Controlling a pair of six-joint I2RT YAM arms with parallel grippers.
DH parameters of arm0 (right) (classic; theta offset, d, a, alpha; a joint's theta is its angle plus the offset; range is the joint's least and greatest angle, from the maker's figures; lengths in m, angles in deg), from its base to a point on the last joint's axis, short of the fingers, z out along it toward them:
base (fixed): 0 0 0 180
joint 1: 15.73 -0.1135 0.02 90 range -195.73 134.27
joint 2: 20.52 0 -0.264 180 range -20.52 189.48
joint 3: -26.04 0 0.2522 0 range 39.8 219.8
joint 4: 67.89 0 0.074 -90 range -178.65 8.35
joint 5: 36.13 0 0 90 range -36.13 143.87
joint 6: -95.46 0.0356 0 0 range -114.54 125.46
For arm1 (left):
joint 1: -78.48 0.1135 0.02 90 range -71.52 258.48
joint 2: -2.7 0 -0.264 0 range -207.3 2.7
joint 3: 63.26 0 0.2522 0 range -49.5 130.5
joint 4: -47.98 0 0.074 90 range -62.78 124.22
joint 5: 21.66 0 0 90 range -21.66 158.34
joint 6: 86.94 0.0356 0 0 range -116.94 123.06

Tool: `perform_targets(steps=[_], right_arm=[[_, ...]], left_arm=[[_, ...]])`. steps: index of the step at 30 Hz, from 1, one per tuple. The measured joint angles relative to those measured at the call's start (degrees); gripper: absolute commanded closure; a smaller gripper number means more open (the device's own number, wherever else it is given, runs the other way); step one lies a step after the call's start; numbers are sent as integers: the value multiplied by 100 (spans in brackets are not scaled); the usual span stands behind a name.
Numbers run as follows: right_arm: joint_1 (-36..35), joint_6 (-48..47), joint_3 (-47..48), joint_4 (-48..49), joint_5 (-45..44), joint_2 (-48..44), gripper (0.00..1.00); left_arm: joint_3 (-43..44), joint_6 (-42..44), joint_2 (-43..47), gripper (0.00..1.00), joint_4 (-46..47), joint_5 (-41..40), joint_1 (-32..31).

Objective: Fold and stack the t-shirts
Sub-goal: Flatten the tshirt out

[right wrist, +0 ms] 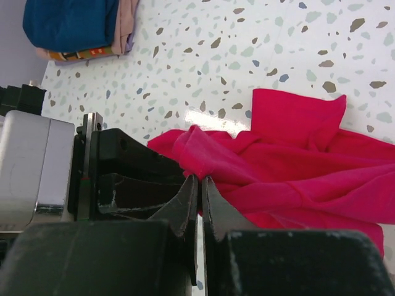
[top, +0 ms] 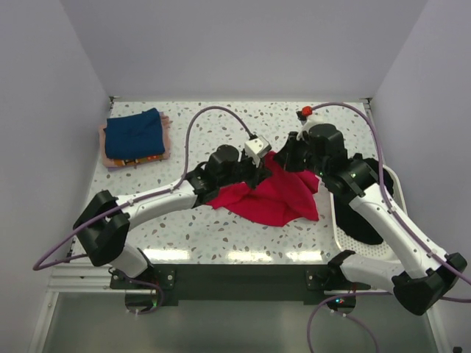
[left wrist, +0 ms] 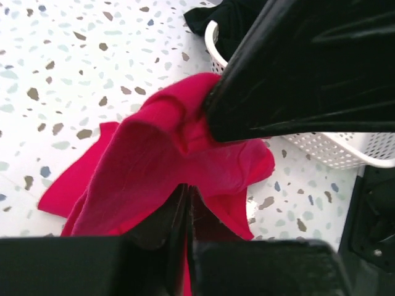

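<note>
Your left gripper [left wrist: 187, 198] has its fingers drawn almost together, pinching a raised fold of the crimson t-shirt [left wrist: 148, 166] between the tips; your right gripper [right wrist: 199, 192] is pressed just as narrow, its tips closed on a ridge of the same cloth; the two grippers sit just beside each other, left one on the left, both at the shirt's far edge, and from the right wrist view you can see the left one's black body and silver block close against your own fingers; the cloth rises in a small peak to each pair of tips, while the rest of it lies crumpled and unfolded on the speckled table [top: 221, 243], about the middle, spreading toward the near side and to the right; one flat flap of it points to the far side, and a lower corner trails off to the near left; to the right, the white perforated basket [left wrist: 345, 147] stands at the table's right edge, just beside the shirt's right hem; a black t-shirt [left wrist: 231, 21] lies in it, with part hanging over the rim; well apart from all this, in the far left corner, you have a folded stack with the navy t-shirt [top: 135, 132] on top and the pale pink t-shirt [right wrist: 128, 15] under it, a thin strip of orange and yellow showing between the two at the stack's edge.
</note>
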Motion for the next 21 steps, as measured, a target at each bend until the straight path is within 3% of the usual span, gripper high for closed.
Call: perform_targets(steps=[5, 10, 13, 14, 15, 17, 21], right_arm=[[-4, -2, 0, -24, 0, -109, 100], [-7, -2, -2, -13, 35, -177, 100], [-7, -7, -2, -13, 136, -173, 100], [-7, -9, -2, -13, 164, -173, 100], [-7, -9, -2, -13, 205, -173, 100], [-7, -11, -2, -13, 291, -173, 100], [-7, -26, -2, -17, 424, -177, 100]], left_arm=[[-2, 63, 61, 100, -138, -238, 0], [-157, 131, 667, 100, -619, -828, 11], [-262, 299, 1121, 65, -780, -1003, 28], [-267, 356, 1244, 41, -828, -1036, 37], [-273, 433, 1335, 30, -831, -1045, 63], [-297, 490, 1449, 13, -826, -979, 114], [-345, 669, 1469, 6, -859, -627, 278]])
